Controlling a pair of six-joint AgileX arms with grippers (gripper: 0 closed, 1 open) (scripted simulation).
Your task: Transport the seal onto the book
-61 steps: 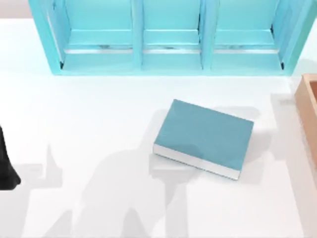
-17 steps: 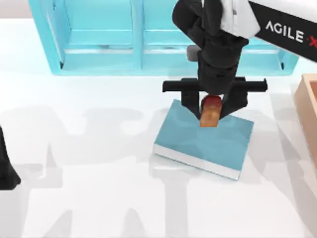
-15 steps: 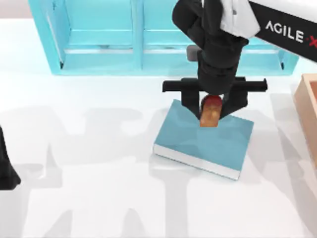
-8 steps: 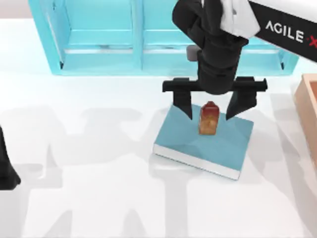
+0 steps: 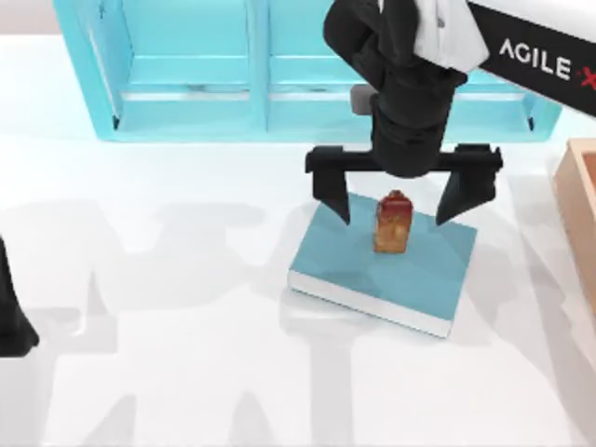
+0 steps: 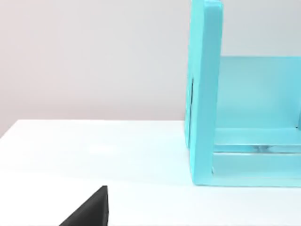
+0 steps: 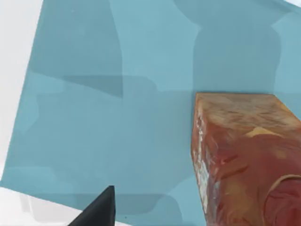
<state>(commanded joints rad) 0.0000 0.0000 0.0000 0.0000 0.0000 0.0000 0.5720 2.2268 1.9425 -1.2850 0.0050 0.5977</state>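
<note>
White letters "AGILE" stand on the black right arm. Its right gripper hangs over the thick teal-blue hardcover book, fingers spread wide apart. The small orange-brown seal with red top stands upright near the book's far edge, free between them.

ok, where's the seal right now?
In the top view the seal stands upright on the teal book, right of table centre, between the spread fingers of the right gripper above it, touching neither; the blue shelf is behind.
</note>
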